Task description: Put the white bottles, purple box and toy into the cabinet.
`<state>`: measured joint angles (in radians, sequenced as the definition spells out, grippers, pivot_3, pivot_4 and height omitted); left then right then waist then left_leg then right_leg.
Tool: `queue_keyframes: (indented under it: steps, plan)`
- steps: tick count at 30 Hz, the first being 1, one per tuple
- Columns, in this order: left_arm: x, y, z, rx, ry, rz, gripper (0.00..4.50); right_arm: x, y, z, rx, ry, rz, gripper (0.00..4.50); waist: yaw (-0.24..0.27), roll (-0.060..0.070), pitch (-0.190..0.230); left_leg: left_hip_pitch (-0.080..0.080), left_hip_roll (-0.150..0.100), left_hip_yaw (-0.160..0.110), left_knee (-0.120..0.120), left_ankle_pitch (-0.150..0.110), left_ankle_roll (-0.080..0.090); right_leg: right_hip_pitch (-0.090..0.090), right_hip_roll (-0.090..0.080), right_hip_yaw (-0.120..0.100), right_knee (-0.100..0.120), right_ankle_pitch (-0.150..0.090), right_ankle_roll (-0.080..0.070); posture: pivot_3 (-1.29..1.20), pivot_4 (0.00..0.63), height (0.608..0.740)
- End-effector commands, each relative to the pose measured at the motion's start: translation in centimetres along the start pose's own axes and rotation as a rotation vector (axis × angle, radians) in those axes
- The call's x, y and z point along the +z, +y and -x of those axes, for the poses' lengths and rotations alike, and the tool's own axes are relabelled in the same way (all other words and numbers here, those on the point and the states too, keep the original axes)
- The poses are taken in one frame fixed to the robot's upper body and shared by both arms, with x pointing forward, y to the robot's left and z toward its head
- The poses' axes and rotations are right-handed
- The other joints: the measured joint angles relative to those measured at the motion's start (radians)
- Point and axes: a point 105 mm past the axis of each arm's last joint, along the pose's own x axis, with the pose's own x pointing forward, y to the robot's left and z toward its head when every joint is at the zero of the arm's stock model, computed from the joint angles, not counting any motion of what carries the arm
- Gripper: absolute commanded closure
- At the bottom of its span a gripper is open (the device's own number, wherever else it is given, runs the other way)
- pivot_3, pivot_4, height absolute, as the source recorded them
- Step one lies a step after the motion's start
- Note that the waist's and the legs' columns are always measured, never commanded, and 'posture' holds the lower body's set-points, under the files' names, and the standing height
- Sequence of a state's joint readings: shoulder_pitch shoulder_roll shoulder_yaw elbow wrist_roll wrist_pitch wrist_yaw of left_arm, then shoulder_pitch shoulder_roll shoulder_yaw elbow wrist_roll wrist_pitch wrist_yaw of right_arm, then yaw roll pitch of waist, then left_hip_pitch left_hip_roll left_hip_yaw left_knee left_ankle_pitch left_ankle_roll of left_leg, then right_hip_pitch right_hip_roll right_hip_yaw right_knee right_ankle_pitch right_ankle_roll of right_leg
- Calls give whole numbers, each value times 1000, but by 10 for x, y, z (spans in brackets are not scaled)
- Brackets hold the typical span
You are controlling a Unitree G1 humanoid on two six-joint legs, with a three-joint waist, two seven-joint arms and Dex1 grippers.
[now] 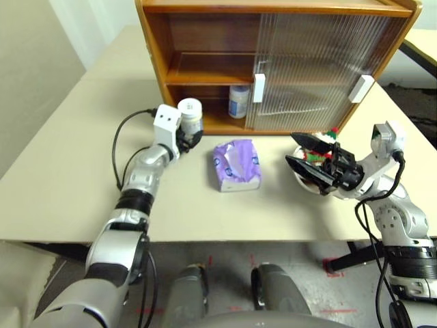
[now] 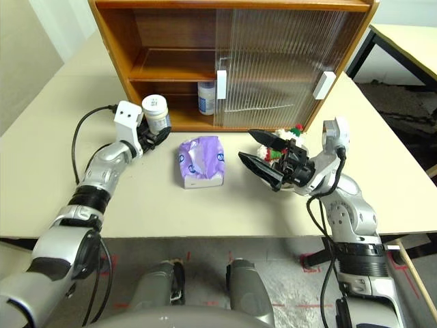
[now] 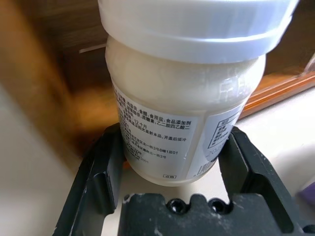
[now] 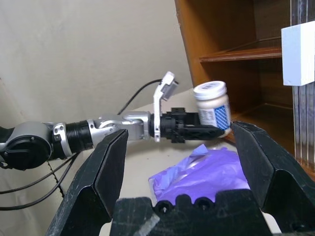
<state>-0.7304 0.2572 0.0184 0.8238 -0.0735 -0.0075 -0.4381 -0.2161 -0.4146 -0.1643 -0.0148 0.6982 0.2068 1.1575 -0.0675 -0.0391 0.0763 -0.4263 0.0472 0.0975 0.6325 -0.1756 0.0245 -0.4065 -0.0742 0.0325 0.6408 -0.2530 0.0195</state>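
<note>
On the cream table, the right gripper hovers with its black fingers spread wide and empty, near the right edge. Just behind it a small fluffy white toy with a red-and-green scarf sits in a shallow bowl. The soft lilac purple box lies mid-table. Farther back, the left gripper clasps a white plastic bottle at the open side of the orange-brown wooden cabinet along the far edge. A second white bottle stands on its bottom shelf beside the ribbed sliding door.

You have two white plastic bottles: one outside, one inside the orange-brown wooden cabinet. You also have one soft lilac tissue box and one fluffy white plush toy.
</note>
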Motion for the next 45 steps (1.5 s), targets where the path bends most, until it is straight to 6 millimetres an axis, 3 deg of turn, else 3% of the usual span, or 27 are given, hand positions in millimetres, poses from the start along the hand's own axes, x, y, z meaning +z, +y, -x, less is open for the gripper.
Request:
queue_keyframes:
  steps: [1, 21, 30, 45]
  plan:
    - [22, -3, -10, 17, -59, -39, 1406, -1, 2, 2, -2, 8, 12, 0, -1, -1, 1, 0, 0, 0, 0, 0, 0, 0, 0, 0, 0, 0, 0, -114, 44, 740]
    - [32, -2, -35, 118, 7, -59, 1406, 6, -2, 7, -64, 4, 37, 0, -27, -11, 13, 0, 0, -1, 0, 0, 0, -1, 1, 0, 0, 0, 0, -160, 84, 740]
    - [31, 6, -35, 177, 26, -44, 1406, 3, 8, 8, -61, -2, 3, 0, -27, -12, 25, -1, 0, -2, -1, 0, 0, -1, 1, 0, 0, -1, 1, -170, 103, 740]
    - [32, 0, -40, 183, 53, -34, 1406, 8, 13, 18, -82, 14, 4, 0, -34, -13, 39, -1, 0, -1, -1, 0, 0, -1, 0, 1, -1, -2, 3, -210, 111, 740]
